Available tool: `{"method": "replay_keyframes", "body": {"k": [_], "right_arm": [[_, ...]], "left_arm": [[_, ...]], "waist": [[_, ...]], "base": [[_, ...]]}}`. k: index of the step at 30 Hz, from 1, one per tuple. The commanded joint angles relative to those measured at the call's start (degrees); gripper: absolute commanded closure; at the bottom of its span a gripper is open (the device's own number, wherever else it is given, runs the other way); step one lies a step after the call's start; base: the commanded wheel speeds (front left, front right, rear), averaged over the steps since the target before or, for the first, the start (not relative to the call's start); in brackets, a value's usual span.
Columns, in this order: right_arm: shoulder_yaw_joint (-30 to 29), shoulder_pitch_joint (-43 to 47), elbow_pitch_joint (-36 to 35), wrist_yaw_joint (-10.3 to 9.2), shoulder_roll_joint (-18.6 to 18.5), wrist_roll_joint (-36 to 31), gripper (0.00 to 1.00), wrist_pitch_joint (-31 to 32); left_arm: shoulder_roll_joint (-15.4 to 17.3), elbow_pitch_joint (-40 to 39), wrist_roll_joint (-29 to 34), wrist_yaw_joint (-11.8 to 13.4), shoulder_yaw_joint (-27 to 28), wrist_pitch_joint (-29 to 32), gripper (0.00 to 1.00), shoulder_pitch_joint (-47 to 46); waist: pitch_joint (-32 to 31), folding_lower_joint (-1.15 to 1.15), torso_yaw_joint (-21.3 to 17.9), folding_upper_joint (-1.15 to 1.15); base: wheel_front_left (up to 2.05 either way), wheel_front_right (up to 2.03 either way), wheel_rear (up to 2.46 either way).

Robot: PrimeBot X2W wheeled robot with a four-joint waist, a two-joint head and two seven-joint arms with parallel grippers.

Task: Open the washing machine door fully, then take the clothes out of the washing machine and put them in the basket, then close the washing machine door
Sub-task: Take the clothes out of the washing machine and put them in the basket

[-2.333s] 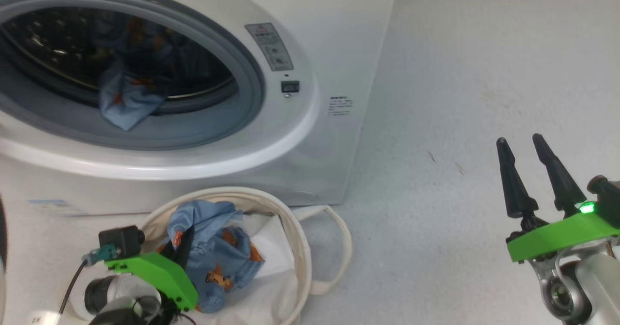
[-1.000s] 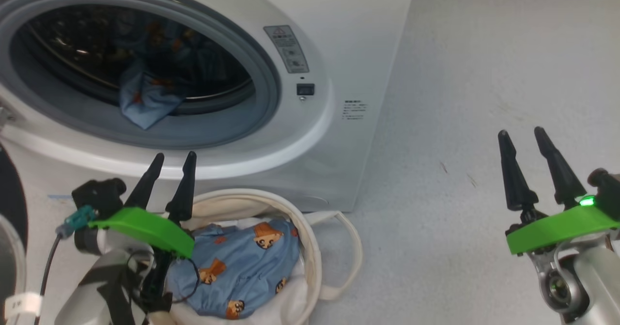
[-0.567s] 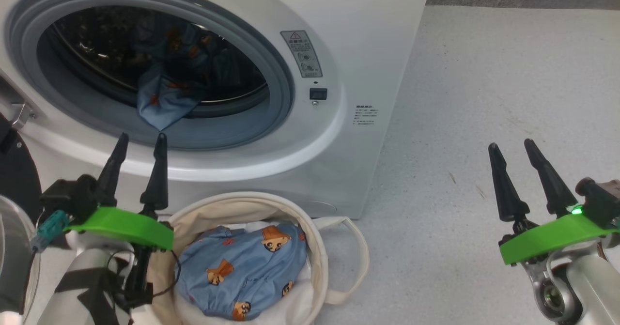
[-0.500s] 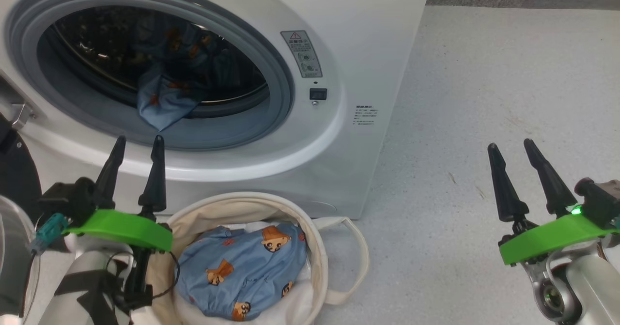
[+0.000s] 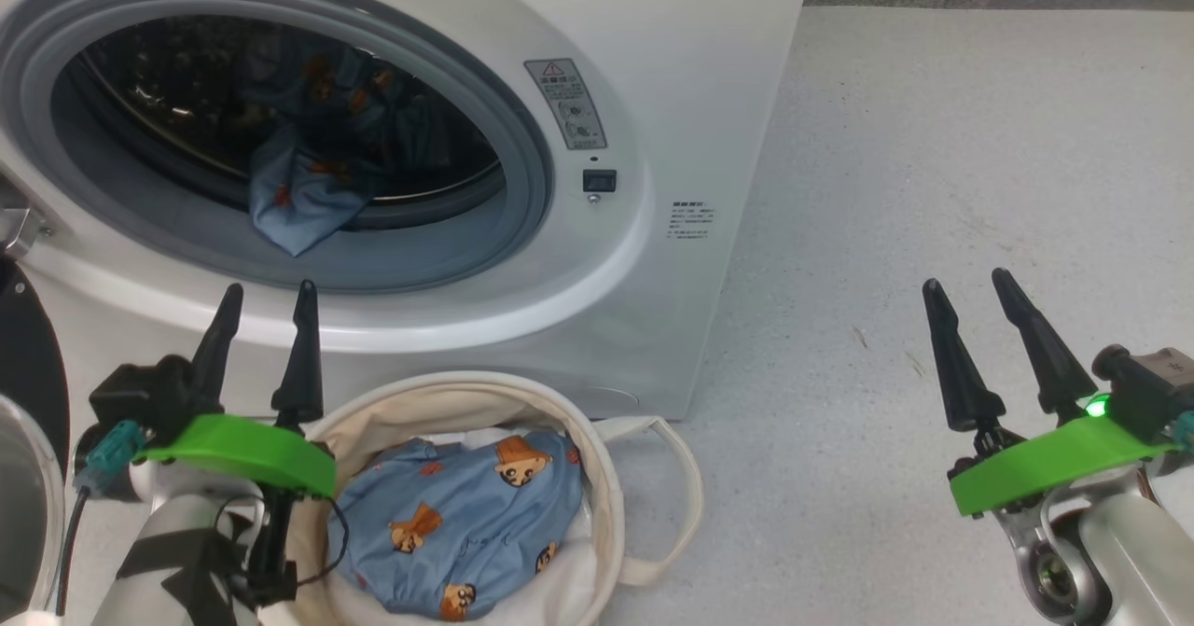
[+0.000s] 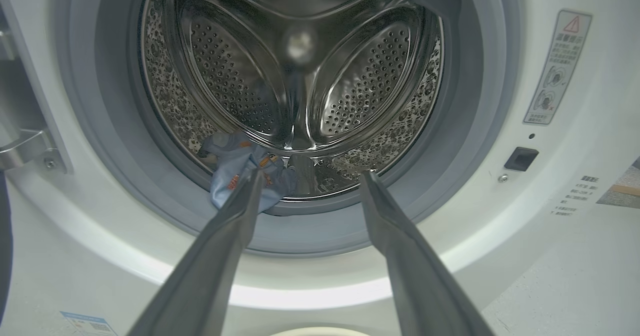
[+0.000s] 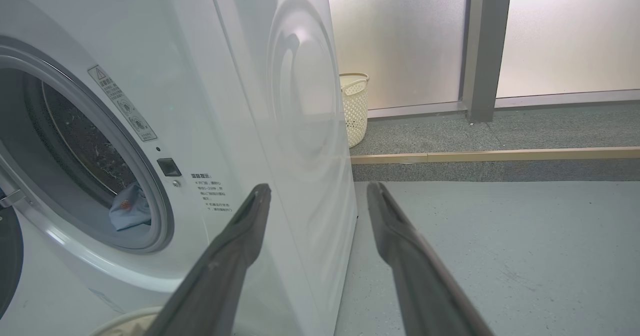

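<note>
clothes (image 5: 297, 199): blue printed garment draped over lower lip of washing machine (image 5: 690, 85) drum mouth, another in basket (image 5: 466, 388) | handling: judged soft, light, limp; pinch hanging fold | left gripper (image 5: 269, 287): fingers apart, empty | right gripper (image 5: 965, 279): apart, empty

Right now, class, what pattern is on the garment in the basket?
The garment is light blue with orange-brown cartoon figures; clearest in head view.
</note>
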Motion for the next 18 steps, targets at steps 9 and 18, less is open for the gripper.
{"method": "replay_keyframes", "body": {"k": [9,18], "right_arm": [[0.5,-0.2,-2.1,0.43,-1.4,0.8,0.0,-0.7],[0.4,0.2,-2.5,0.43,-1.5,1.3,0.0,-0.7]], "left_arm": [[0.9,2.4,1.7,0.0,3.5,-0.7,0.0,-3.5],[-0.1,9.6,3.8,0.6,3.6,-0.7,0.0,-7.9]], "waist": [[-0.1,0.0,-0.5,0.0],[0.6,0.0,-1.9,0.0]], "base": [[0.0,0.0,0.0],[0.0,0.0,0.0]]}}
